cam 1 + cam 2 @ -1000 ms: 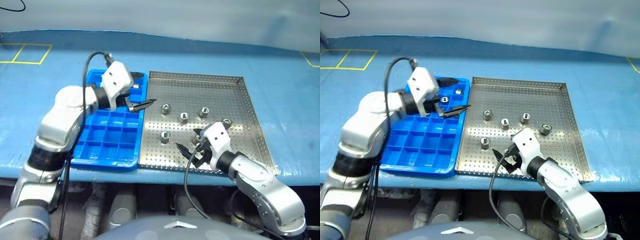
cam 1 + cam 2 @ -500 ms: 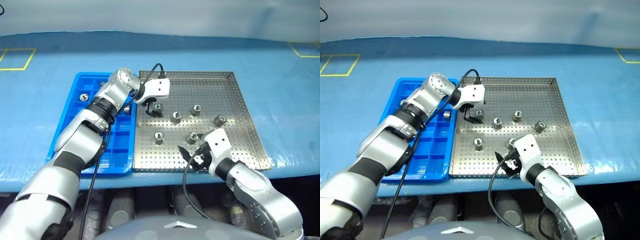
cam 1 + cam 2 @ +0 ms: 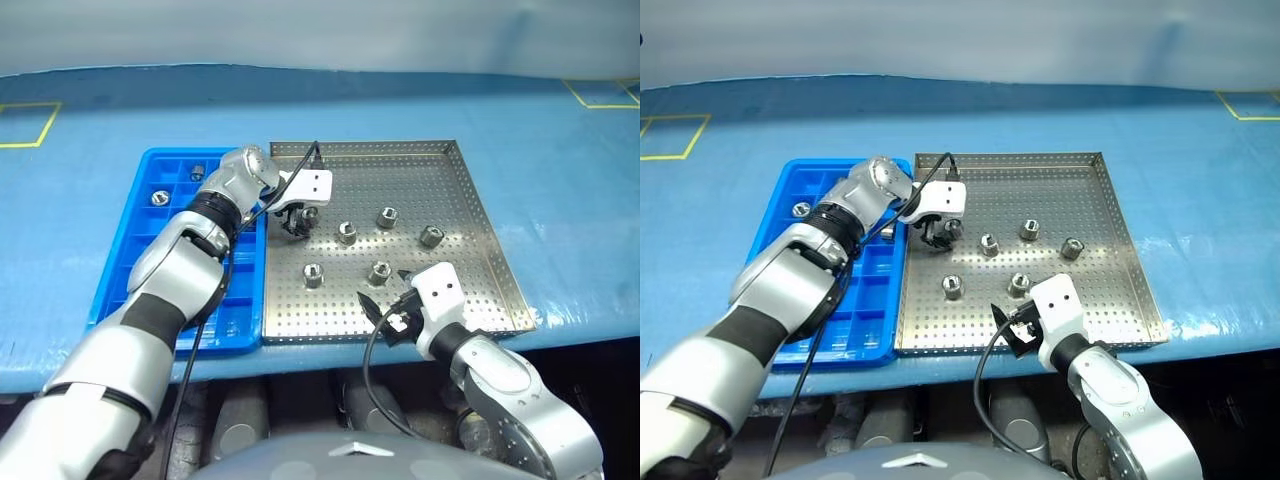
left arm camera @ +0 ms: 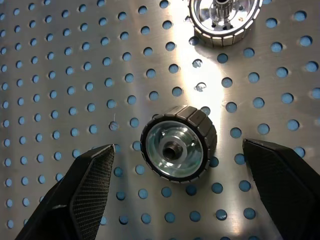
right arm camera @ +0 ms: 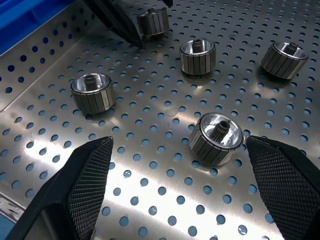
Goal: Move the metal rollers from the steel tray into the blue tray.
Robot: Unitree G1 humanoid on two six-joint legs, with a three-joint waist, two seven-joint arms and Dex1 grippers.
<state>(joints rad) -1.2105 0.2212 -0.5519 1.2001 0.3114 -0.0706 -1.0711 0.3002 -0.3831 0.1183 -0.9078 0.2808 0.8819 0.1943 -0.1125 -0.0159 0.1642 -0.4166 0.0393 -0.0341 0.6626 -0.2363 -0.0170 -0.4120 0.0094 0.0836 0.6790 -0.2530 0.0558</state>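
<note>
Several metal rollers (image 3: pixel 346 232) stand scattered on the steel tray (image 3: pixel 455 175), and the blue tray (image 3: pixel 130 270) lies against its left side. My left gripper (image 3: pixel 296 222) points down at the steel tray's left part. In the left wrist view it (image 4: pixel 178 145) is open around one roller (image 4: pixel 178 149), with a gap on each side. My right gripper (image 3: pixel 385 302) hovers open low over the steel tray's front edge. In the right wrist view a roller (image 5: pixel 216 137) lies just ahead of its fingers (image 5: pixel 90 170), untouched.
Three rollers (image 3: pixel 160 197) sit in far compartments of the blue tray. Both trays rest on a blue-covered table (image 3: pixel 560 180) with yellow tape marks (image 3: pixel 25 135) at its far corners. A black cable (image 3: pixel 300 165) arcs over my left wrist.
My left arm swung from above the blue tray to the steel tray and came down over a roller, its jaws narrowing a little. The view shifted. My right gripper stayed put.
</note>
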